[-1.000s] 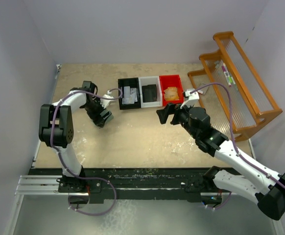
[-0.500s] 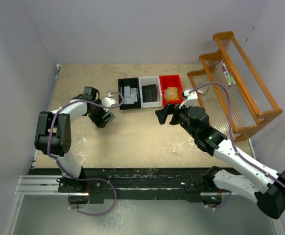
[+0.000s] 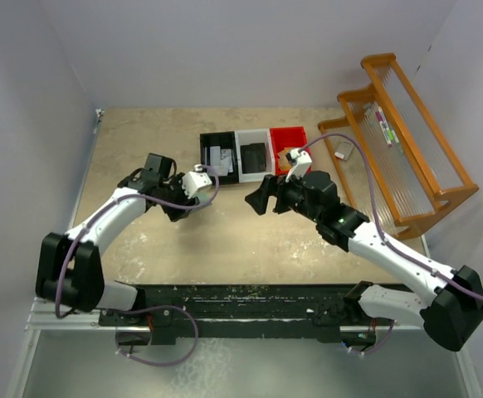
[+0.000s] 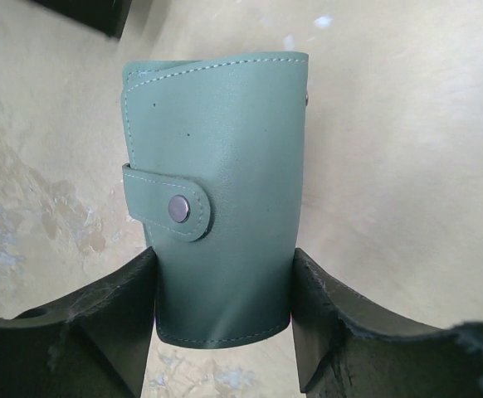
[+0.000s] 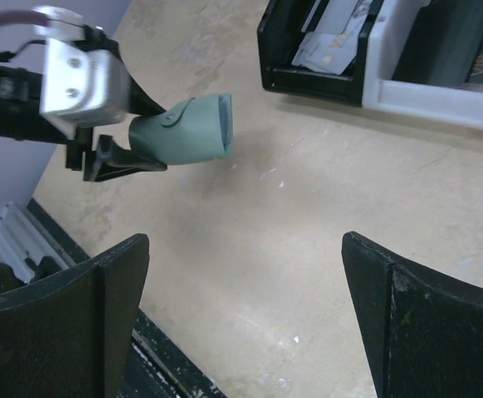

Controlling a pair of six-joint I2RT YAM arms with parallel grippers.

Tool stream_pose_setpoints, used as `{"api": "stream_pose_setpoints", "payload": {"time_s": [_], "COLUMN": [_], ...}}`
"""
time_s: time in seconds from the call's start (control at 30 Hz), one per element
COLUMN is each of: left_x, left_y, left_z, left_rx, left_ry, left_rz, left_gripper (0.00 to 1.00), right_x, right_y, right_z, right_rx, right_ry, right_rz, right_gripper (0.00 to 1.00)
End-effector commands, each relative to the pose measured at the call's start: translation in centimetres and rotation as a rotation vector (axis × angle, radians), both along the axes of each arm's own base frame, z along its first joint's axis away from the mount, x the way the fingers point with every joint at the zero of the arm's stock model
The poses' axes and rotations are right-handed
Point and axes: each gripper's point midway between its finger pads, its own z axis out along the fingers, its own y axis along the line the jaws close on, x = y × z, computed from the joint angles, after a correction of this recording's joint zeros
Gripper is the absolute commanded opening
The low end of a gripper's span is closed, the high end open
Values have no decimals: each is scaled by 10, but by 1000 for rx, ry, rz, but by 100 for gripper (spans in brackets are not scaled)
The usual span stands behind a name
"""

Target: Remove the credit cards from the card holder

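Note:
The pale teal card holder is folded shut, its snap strap fastened across the front. My left gripper is shut on its lower end, one finger pressed on each side, and holds it above the tabletop. In the right wrist view the card holder sticks out of the left gripper toward the bins. My right gripper stands open with nothing between its fingers, a short way right of the holder; from above the right gripper faces the left gripper. The credit cards are hidden.
A black bin with pale cards, a white bin with a dark item and a red bin stand in a row at the back. An orange wooden rack fills the right side. Walls close the left and rear.
The left gripper closed on the card holder and lifted it a little. The right arm swung left toward it, jaws still open.

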Motion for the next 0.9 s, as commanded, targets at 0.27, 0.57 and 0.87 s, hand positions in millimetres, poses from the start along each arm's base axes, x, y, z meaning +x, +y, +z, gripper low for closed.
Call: {"api": "stream_pose_setpoints", "payload": {"time_s": [0.27, 0.57, 0.87], "left_x": [-68, -55, -56], "left_y": [-62, -64, -68], "left_z": [117, 178, 207], "left_rx": [-144, -127, -137], "left_ry": [-118, -407, -572], "left_rz": [-234, -340, -420], "left_gripper": [43, 43, 43], "right_x": [-20, -18, -24], "right_y": [80, 113, 134], "right_z": [29, 53, 74], "right_rx": [307, 495, 606], "right_ry": [128, 186, 204], "right_rz": [326, 430, 556], "right_gripper": [100, 100, 66]}}
